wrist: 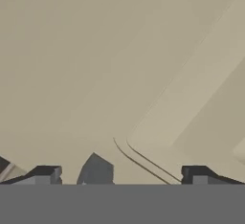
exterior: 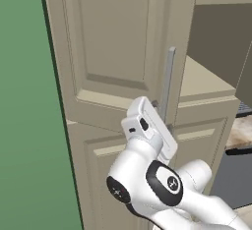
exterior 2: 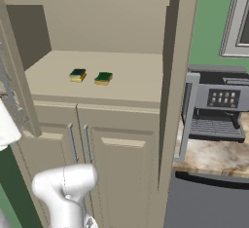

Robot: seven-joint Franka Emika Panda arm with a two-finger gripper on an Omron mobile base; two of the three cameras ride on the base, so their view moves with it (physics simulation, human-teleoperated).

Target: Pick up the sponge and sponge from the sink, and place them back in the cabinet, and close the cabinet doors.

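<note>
On the cabinet (exterior 2: 146, 76) shelf, both sponges are parked: left sponge (exterior 2: 77, 75) and right sponge (exterior 2: 103, 78) sit side by side with a small gap, green side up, toward the front half of the beige shelf, well clear of the side walls.

Left tall door (exterior: 113, 52) is swung out toward the base; the left base view looks onto its raised-panel face, with the silver bar handle (exterior: 167, 84) running vertically along its free edge. Right tall door (exterior 2: 177, 76) is also open, seen edge-on in the right base view as a tall beige slab at the right side of the shelf opening. Neither door is closed.

Gripper (wrist: 122, 176) is up against the left door's panel: the hand view is mostly beige panel with a curved groove of the raised moulding running past between the fingertips (wrist: 45, 174). Jaws are spread wide, the lower end of the bar handle between them, holding nothing. In the left base view the white hand sits at the lower end of the bar handle; can't tell if it's actually touching the handle or the door.

Below the shelf, two shorter beige doors (exterior 2: 116, 168) with small handles are shut. A coffee machine (exterior 2: 216, 107) stands on the counter right of the cabinet.
</note>
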